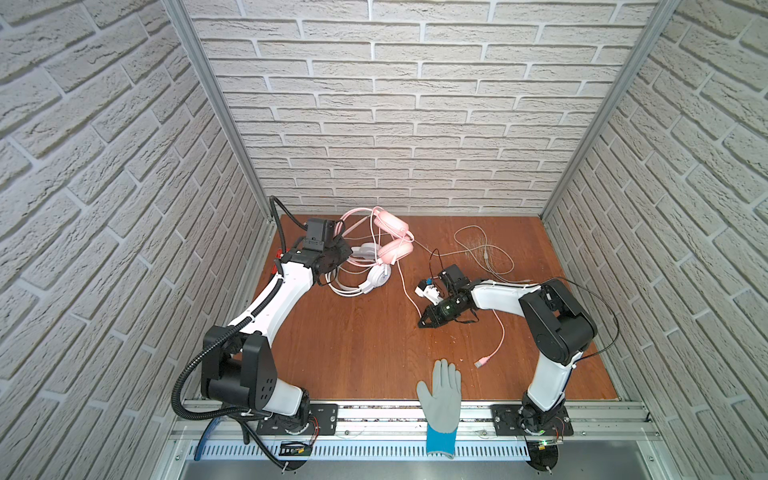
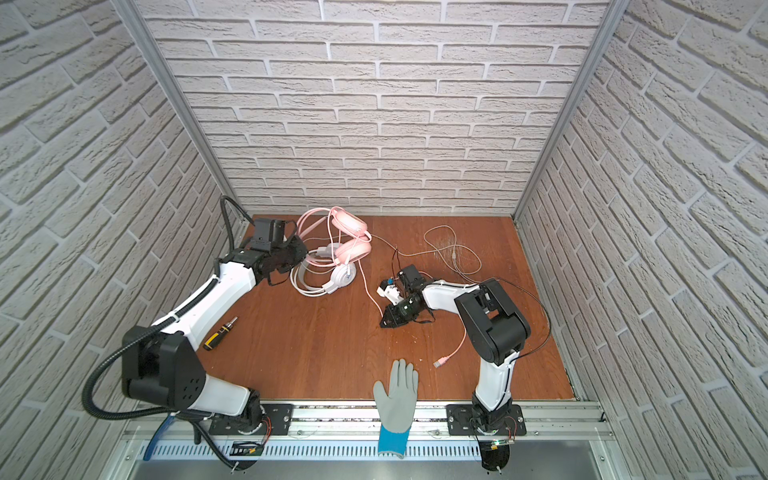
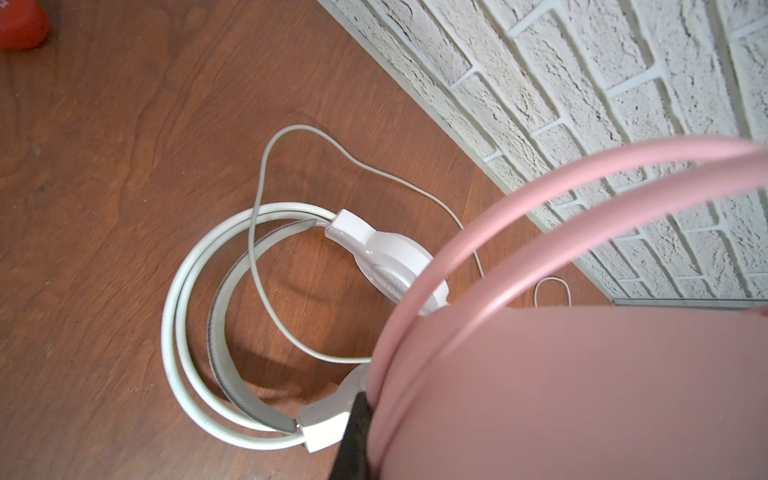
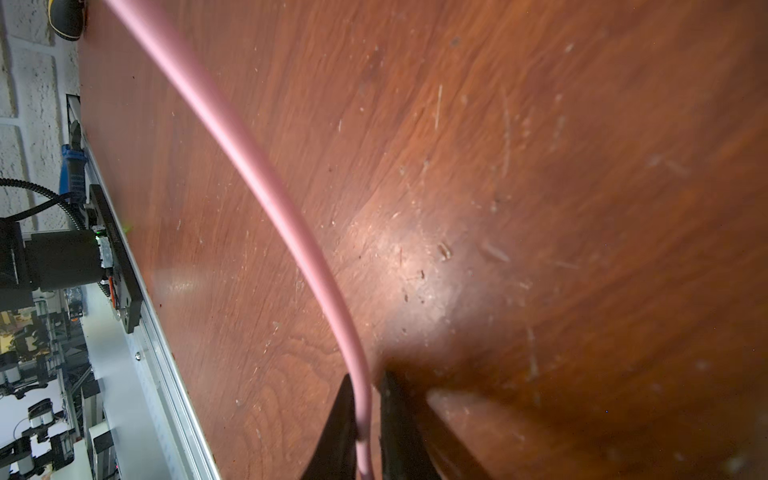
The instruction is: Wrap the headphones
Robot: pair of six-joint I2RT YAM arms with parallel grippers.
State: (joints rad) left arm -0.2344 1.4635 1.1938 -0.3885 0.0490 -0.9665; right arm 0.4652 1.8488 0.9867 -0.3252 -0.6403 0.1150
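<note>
left arm [image 1: 286, 289]: white shell, black joints; hose [image 1: 178, 386]: black, corrugated; right tool [image 1: 423, 322]: black

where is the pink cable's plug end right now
In both top views the pink plug lies front right on the table, between the grey glove and the right arm.

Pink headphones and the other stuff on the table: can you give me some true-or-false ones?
1. The left gripper holds the pink headphones. True.
2. The white headphones hang in the air. False: they lie on the table.
3. The pink cable runs through the right gripper. True.
4. The pink plug is inside the grey glove. False: it lies bare on the table, apart from the glove.
</note>
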